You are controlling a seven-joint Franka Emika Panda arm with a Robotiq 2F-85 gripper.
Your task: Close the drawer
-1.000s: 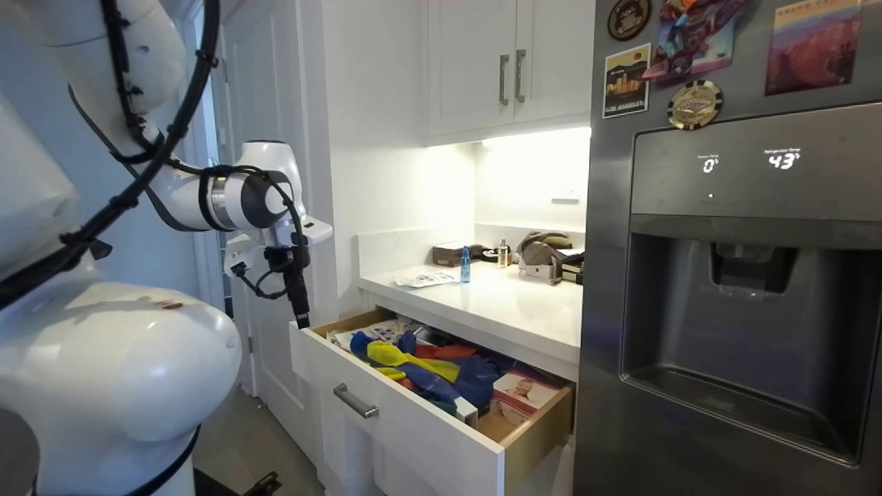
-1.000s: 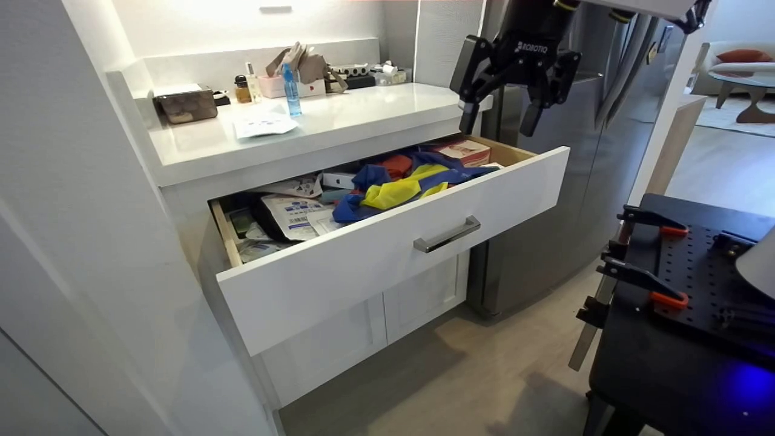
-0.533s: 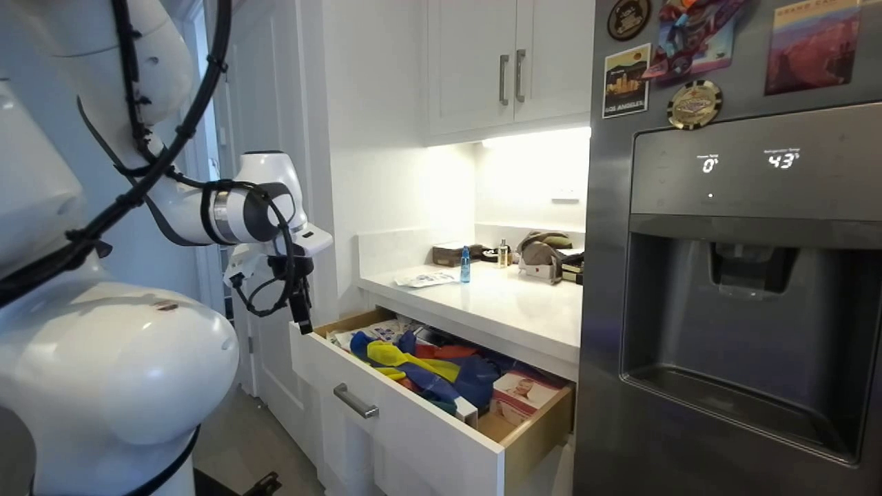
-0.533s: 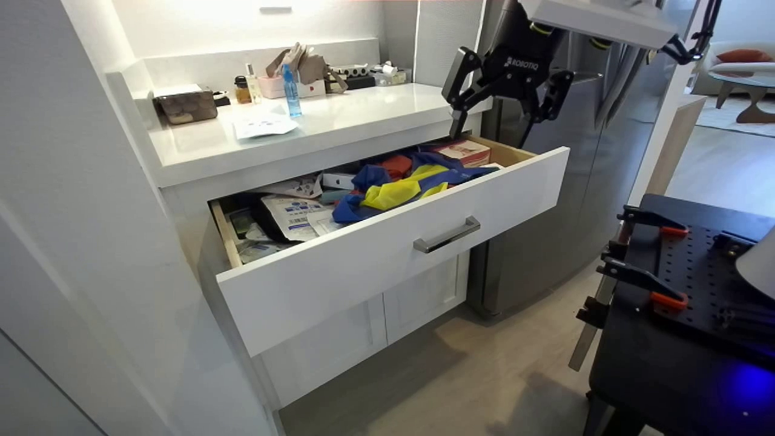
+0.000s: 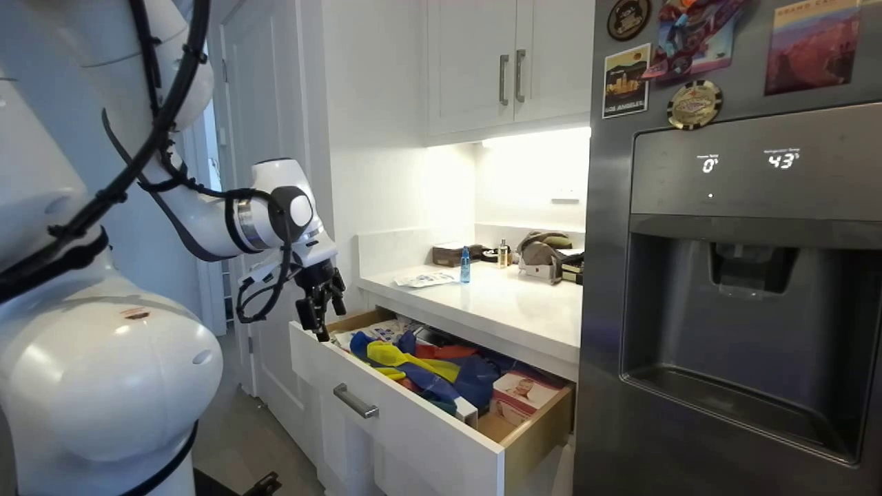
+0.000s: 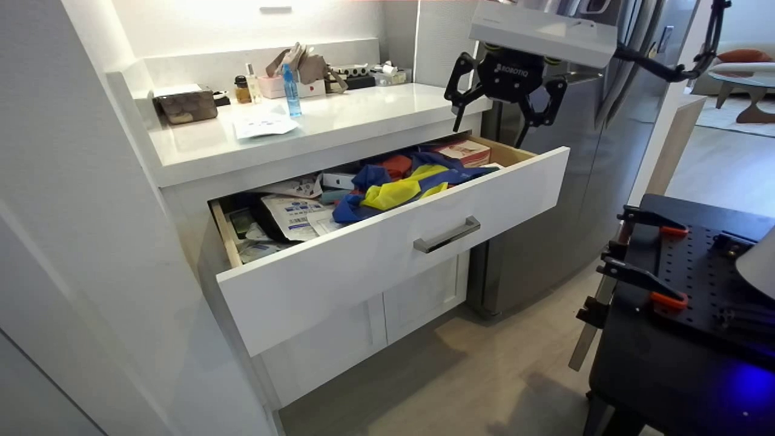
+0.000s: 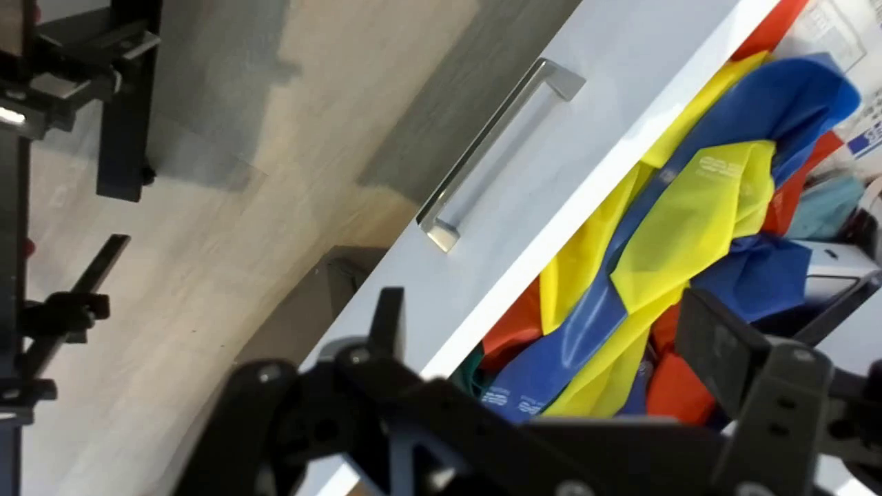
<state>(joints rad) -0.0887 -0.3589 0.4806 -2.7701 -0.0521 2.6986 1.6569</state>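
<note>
The drawer (image 5: 413, 413) stands pulled out, and its white front also shows in an exterior view (image 6: 339, 278) and in the wrist view (image 7: 606, 117). Its slim metal bar handle (image 6: 448, 235) is on the front panel, and the handle also shows in the wrist view (image 7: 482, 151). Blue, yellow and red contents (image 7: 586, 324) fill the drawer. My gripper (image 6: 488, 137) is wide open and empty, fingers pointing down. In the wrist view the gripper (image 7: 544, 303) straddles the drawer's top edge, one finger over the front panel and one over the contents. It appears above the drawer, not touching.
A white counter (image 6: 339, 136) overhangs the drawer, with a blue bottle (image 6: 292, 91) and other small items on it. A fridge (image 6: 545, 200) stands beside the drawer. A black table with clamps (image 6: 684, 357) stands in front. A door (image 5: 269, 207) is near the arm.
My gripper has turned and lowered a little, and its wrist has swung so both fingers show in both exterior views. It has shifted toward the drawer. The drawer has not moved.
</note>
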